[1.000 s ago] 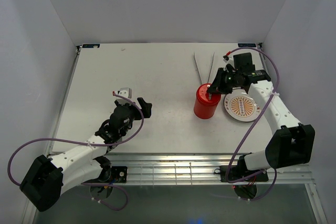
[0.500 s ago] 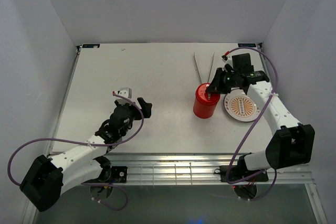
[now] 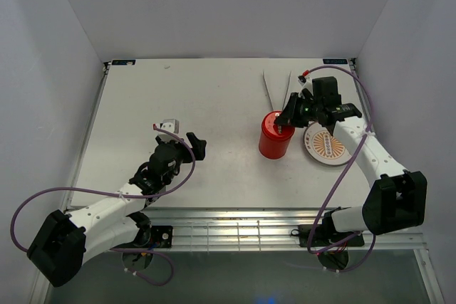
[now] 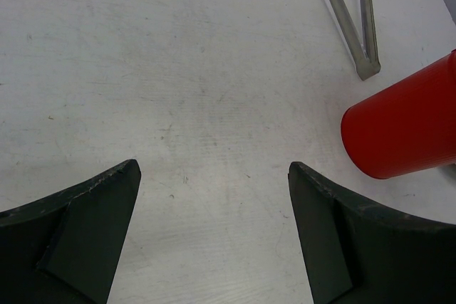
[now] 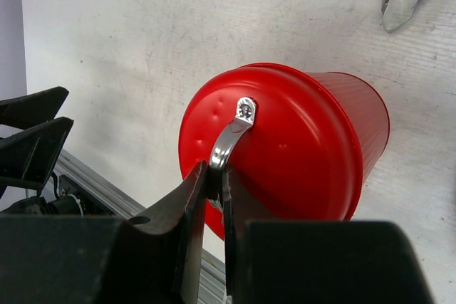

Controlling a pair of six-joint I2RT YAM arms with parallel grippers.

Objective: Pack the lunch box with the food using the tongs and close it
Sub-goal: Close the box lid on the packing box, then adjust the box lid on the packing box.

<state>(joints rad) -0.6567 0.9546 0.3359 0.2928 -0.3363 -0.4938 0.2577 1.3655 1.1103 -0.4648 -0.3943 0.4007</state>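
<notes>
The red lunch box [image 3: 274, 137] stands right of the table's middle with its lid [image 5: 299, 147] on. My right gripper [image 3: 286, 123] is shut on the silver metal handle [image 5: 234, 133] on top of the lid. In the right wrist view the gripper [image 5: 216, 173] pinches that handle over the middle of the lid. The silver tongs [image 3: 276, 89] lie on the table behind the box, untouched. My left gripper [image 3: 182, 135] hovers open at the left, and in its wrist view [image 4: 214, 169] holds nothing, with the lunch box [image 4: 406, 129] to its right. The food is hidden.
A round orange-patterned plate [image 3: 328, 144] lies just right of the lunch box, under my right arm. The tongs [image 4: 354, 19] also show at the top of the left wrist view. A metal rail [image 3: 235, 226] runs along the table's near edge.
My right gripper has moved a little to the left, and the lunch box has shifted left with it, away from the plate. The left arm has not moved.
</notes>
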